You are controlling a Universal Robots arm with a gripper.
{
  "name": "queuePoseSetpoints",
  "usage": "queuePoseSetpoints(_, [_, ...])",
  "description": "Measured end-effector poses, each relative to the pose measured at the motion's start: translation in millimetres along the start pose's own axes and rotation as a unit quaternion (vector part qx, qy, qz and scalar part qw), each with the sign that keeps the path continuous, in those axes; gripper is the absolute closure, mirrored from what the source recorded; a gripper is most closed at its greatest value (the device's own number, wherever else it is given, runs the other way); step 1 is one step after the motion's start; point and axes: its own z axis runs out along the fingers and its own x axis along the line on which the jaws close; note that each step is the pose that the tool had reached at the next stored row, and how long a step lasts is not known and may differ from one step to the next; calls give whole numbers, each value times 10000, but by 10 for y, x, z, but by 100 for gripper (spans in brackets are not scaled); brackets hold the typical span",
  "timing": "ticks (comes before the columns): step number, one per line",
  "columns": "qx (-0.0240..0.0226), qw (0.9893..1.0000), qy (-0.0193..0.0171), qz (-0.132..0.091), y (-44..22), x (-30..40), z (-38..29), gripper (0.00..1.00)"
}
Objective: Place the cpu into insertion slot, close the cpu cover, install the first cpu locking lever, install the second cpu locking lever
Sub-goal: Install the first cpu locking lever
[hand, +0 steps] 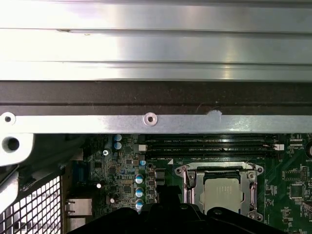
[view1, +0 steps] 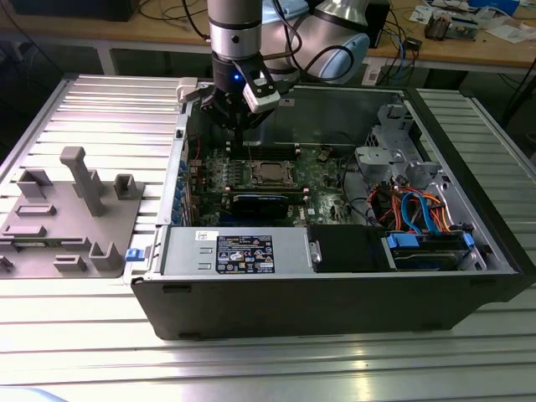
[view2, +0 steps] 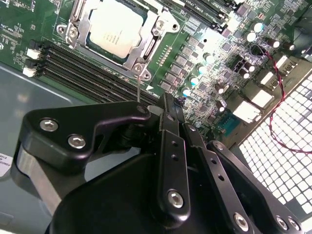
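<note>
The cpu (view2: 114, 27) lies flat in the insertion slot (view1: 255, 172) on the green motherboard, also seen in the first wrist view (hand: 222, 192). The cpu cover (view2: 148, 48) is down over it, framing the chip. One thin wire locking lever (view2: 139, 87) stands up from the socket's corner, and its top end meets my gripper (view2: 168, 100) beside the fingertips. The fingers are shut together. I cannot tell whether the wire is clamped between them or only touches their side. In the exterior view the gripper (view1: 237, 130) hangs just behind the socket, inside the open computer case.
The case's back wall (hand: 156, 119) is close behind the gripper. Memory slots (view2: 87, 68) run beside the socket and a black heatsink bar (view1: 260, 201) lies in front of it. A drive cage with blue cables (view1: 419, 218) is at the exterior view's right. A grey fixture tray (view1: 71, 209) sits outside the case.
</note>
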Motion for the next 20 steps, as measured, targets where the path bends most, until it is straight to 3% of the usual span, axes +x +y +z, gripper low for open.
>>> queuePoseSetpoints(10, [0,10000,-2,-1,47,-14,0,89])
queuePoseSetpoints(20, [1,10000,-1,-1,70,-178,5,89])
